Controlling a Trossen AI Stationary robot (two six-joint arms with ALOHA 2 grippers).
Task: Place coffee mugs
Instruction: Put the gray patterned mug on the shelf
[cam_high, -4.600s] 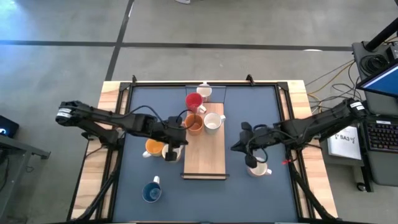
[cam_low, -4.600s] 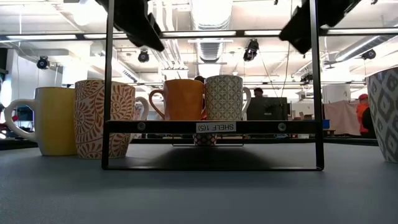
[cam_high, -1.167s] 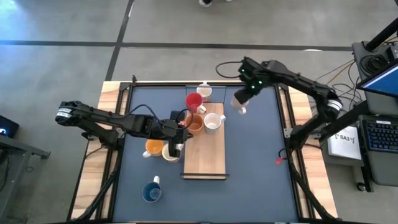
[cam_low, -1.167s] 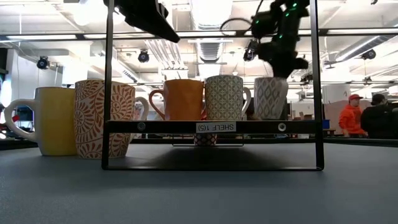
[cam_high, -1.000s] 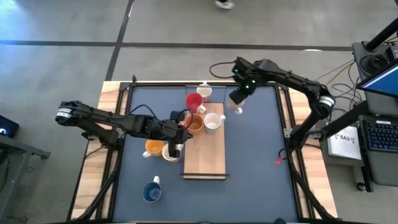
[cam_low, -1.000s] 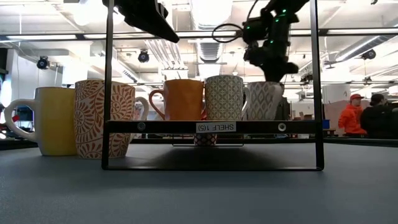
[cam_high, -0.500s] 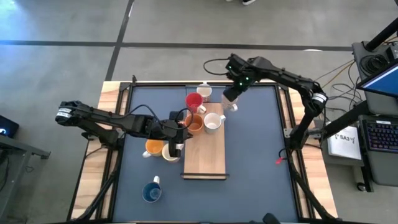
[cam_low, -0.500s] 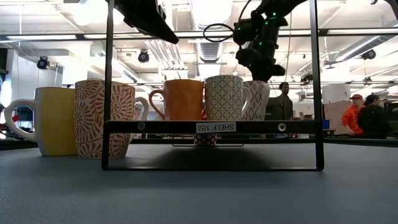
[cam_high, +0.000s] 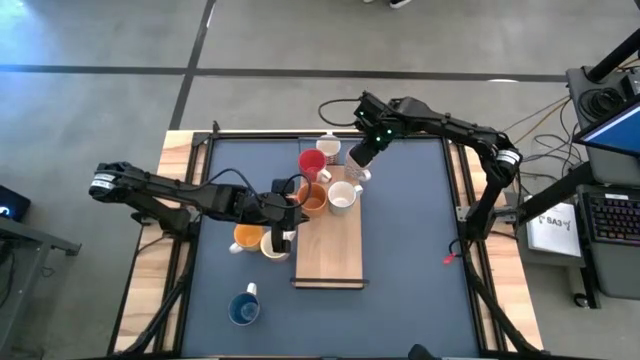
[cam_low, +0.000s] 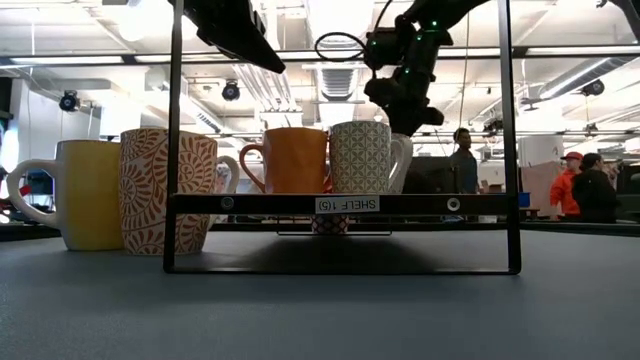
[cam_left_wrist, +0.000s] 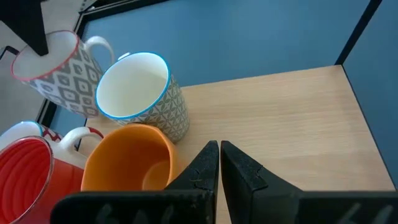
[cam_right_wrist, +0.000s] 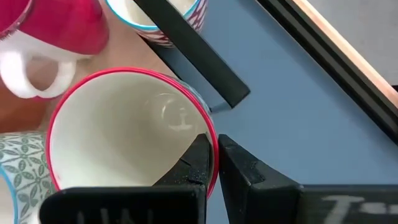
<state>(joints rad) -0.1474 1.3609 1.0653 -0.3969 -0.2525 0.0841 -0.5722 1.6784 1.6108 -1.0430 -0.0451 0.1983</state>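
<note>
High view shows the big blue worktop (cam_high: 400, 240) with a long wooden shelf (cam_high: 330, 250) standing in the middle of it. The right arm reaches over the far end of the shelf, and its right pincer (cam_high: 358, 158) is pinching the rim of a white mug with a red rim (cam_right_wrist: 124, 137), one finger inside and one outside. That mug hangs just above the shelf's far corner, close beside the mug with the blue rim (cam_high: 342, 196). The left arm stretches in from the other side, and its left pincer (cam_high: 290, 205) is pressed together with nothing in it, high up near the orange mug (cam_high: 312, 199). A red mug (cam_high: 311, 163) sits next to the orange one, and one more white mug (cam_high: 328, 147) sits behind the shelf. On the worktop beside the shelf wait another orange mug (cam_high: 246, 236) and a cream mug (cam_high: 272, 244). A blue mug (cam_high: 243, 309) is off on its own near the front. These mugs look hard, smooth and easy to chip, so they should be set down softly. The rim or the handle is the best place to hold.
</note>
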